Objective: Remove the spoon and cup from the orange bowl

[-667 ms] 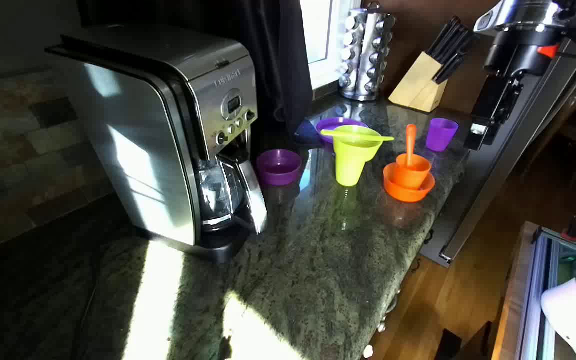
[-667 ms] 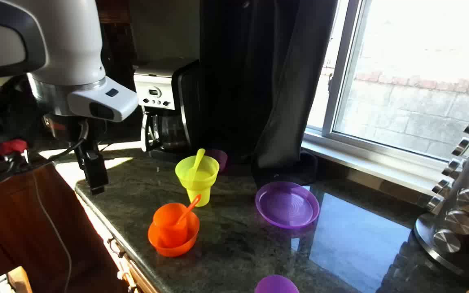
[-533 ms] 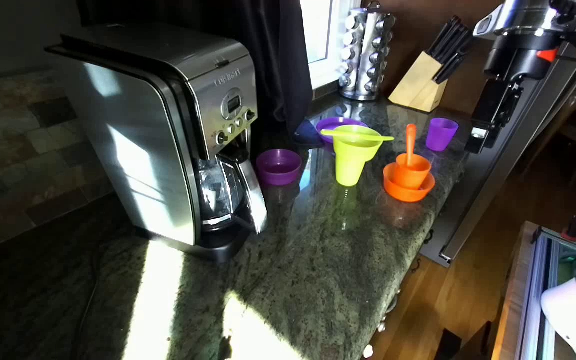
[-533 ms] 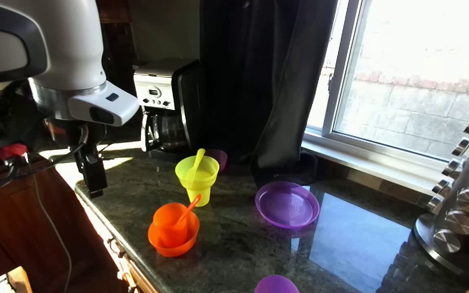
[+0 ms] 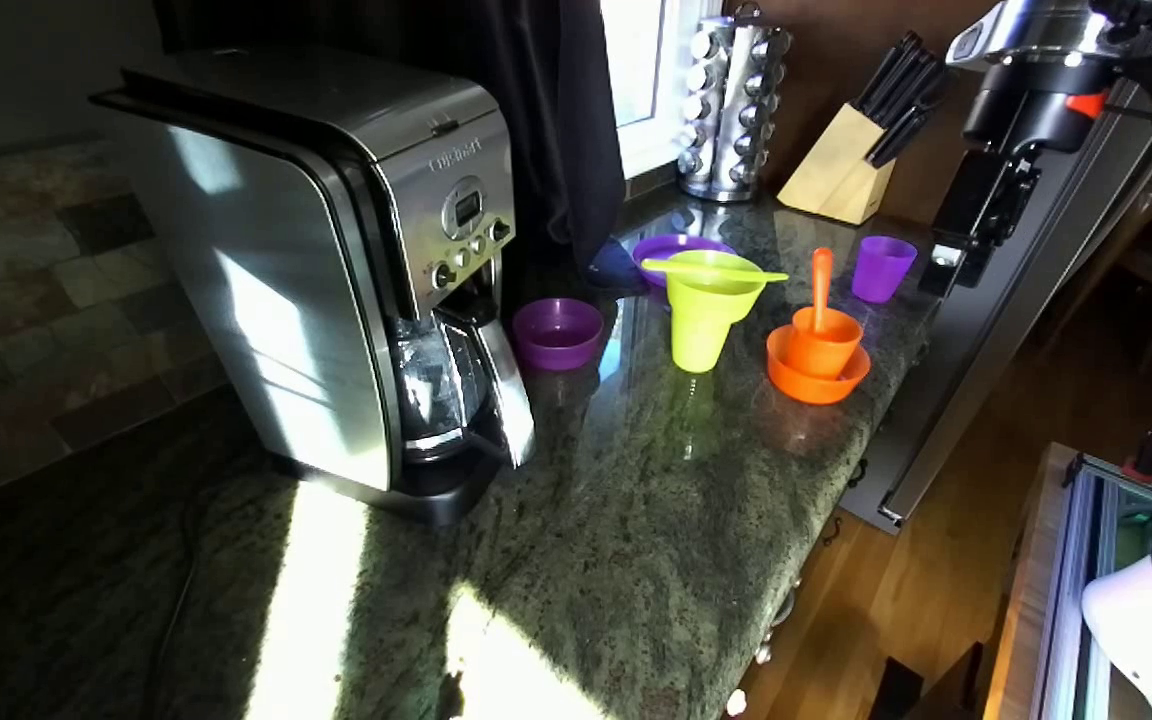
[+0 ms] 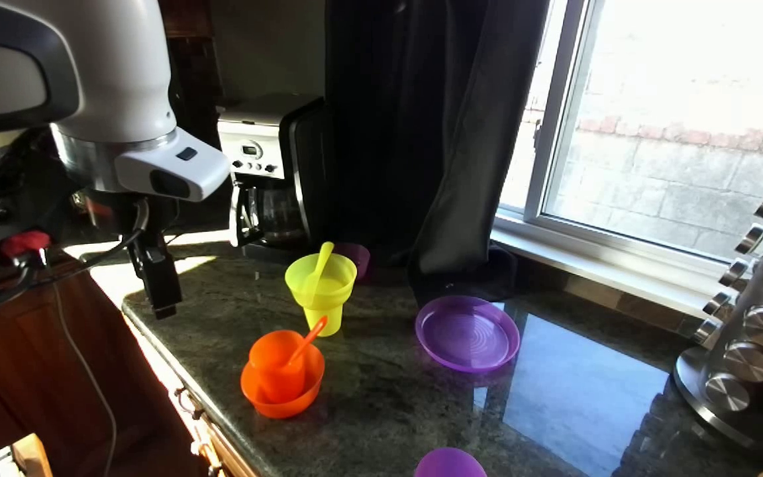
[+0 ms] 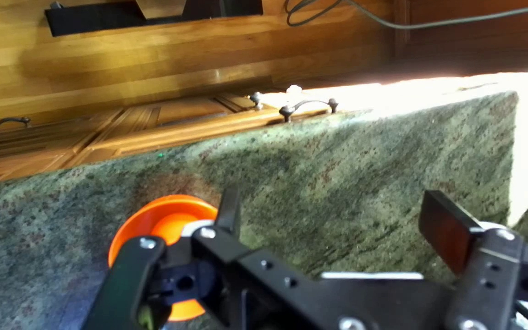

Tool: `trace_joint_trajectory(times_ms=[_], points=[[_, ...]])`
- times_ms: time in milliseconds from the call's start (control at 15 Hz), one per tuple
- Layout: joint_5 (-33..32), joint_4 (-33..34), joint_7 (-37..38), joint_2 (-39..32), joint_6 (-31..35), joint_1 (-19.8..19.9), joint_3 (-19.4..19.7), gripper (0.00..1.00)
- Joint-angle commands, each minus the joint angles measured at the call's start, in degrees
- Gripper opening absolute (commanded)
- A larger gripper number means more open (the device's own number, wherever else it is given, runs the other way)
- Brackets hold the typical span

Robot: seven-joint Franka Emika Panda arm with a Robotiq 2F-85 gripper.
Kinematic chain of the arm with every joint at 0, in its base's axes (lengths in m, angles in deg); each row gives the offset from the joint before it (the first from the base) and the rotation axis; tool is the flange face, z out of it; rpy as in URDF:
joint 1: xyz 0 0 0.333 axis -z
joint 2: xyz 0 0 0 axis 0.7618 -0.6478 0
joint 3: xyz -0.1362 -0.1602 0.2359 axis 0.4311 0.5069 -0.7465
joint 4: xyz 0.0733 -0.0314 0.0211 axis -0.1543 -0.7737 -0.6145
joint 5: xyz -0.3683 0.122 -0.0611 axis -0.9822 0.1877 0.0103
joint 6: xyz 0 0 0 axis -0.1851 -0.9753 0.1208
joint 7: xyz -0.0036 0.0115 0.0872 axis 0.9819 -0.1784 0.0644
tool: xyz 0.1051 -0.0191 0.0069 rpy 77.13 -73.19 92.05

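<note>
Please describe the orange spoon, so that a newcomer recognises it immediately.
Find the counter with the coffee maker; near its edge sits an orange bowl holding an orange cup. The orange spoon leans in that cup, rising above its rim, whereas the yellow-green stick lies across a funnel-shaped piece.

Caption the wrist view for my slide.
Open end effector above the speckled green countertop, partly hiding the orange bowl; wooden floor beyond.
</note>
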State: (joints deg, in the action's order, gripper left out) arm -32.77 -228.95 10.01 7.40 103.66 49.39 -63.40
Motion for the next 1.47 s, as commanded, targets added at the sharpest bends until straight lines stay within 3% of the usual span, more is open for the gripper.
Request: trace_joint_trajectory(times_ms=[0,400,667,933,1400], points=[[-1.28,1.58,0.82,-2.49,7.14,3.83,0.16,1.0],[-6.1,3.06,7.29,-10.47,21.1,10.59,-2.06,1.0],[-10.62,3.57,16.28,-15.05,23.65,14.22,-4.68,1.0],[-10.12,3.81,21.3,-18.13,24.62,14.27,-4.98,1.0],[-8.07,3.76,21.63,-22.28,30.29,13.02,-3.3,1.0]])
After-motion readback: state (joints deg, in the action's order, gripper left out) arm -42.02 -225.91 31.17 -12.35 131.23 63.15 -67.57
